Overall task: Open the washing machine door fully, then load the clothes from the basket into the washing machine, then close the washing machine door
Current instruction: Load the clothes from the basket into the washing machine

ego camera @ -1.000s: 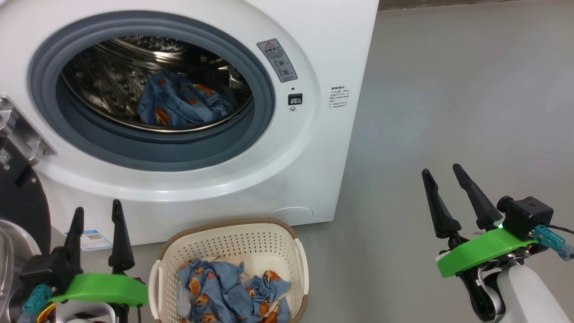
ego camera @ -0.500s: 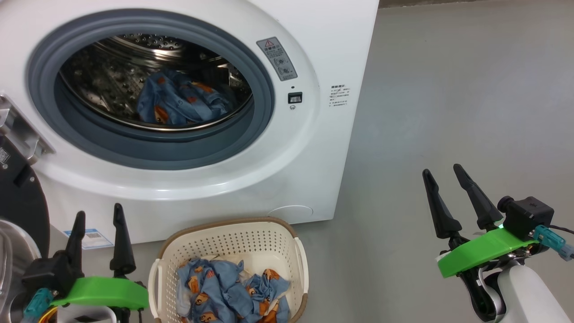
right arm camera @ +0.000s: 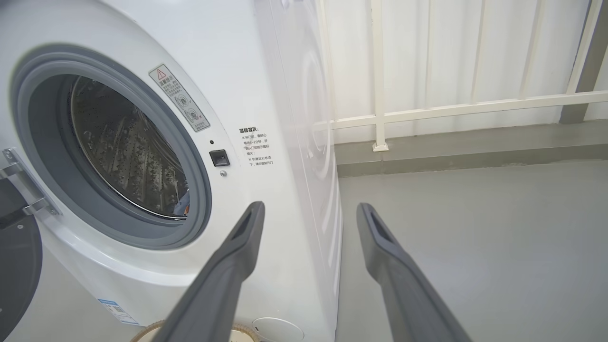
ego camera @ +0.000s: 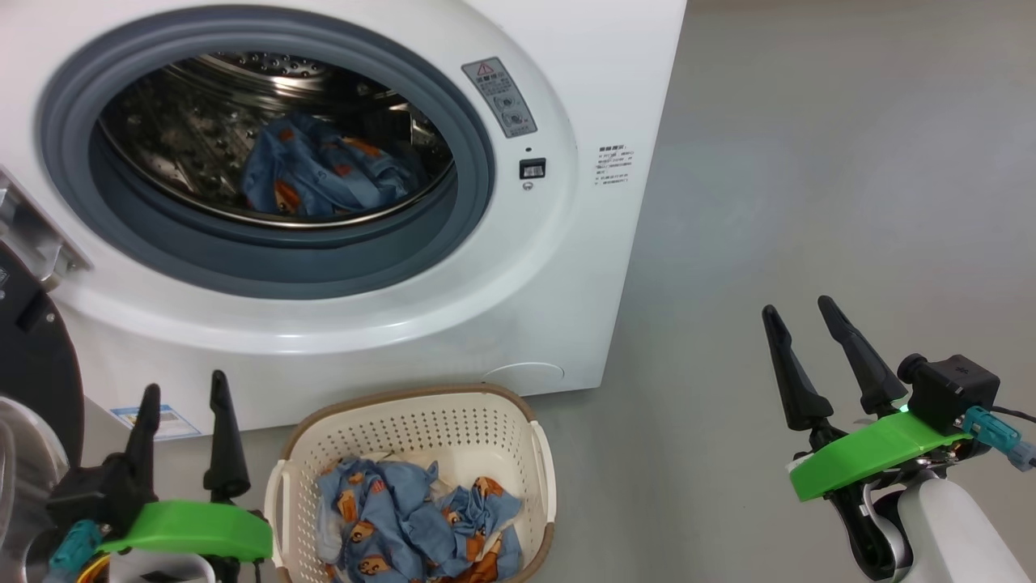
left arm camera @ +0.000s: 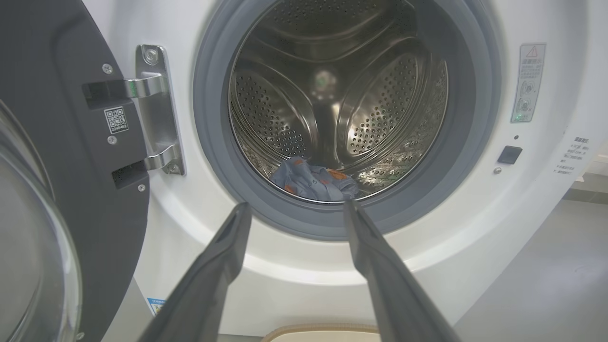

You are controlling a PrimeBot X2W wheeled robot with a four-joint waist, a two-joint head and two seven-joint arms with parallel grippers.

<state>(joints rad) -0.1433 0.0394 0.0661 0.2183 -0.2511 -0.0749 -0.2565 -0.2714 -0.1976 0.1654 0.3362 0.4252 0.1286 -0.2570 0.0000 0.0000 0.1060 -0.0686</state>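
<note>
The white washing machine [ego camera: 583,73] stands with its black door [ego camera: 32,364] swung open to the left; the door [left arm camera: 57,156] hangs on a metal hinge in the left wrist view. Light-blue clothes [ego camera: 316,174] lie inside the steel drum [left arm camera: 332,99]. More clothes [ego camera: 405,526] fill the cream basket [ego camera: 413,421] on the floor below the opening. My left gripper [ego camera: 184,387] is open and empty, left of the basket. My right gripper [ego camera: 797,312] is open and empty, over bare floor to the machine's right. Its fingers [right arm camera: 237,251] point past the machine's [right arm camera: 266,95] front corner.
Grey floor [ego camera: 850,162] spreads to the right of the machine. A white railing and wall [right arm camera: 451,104] stand behind it. The open door takes up the space at my left arm's side.
The head view has shifted a little, so the machine and basket sit slightly higher and to the left. The left gripper has sunk slightly in the picture. The right gripper has not moved.
</note>
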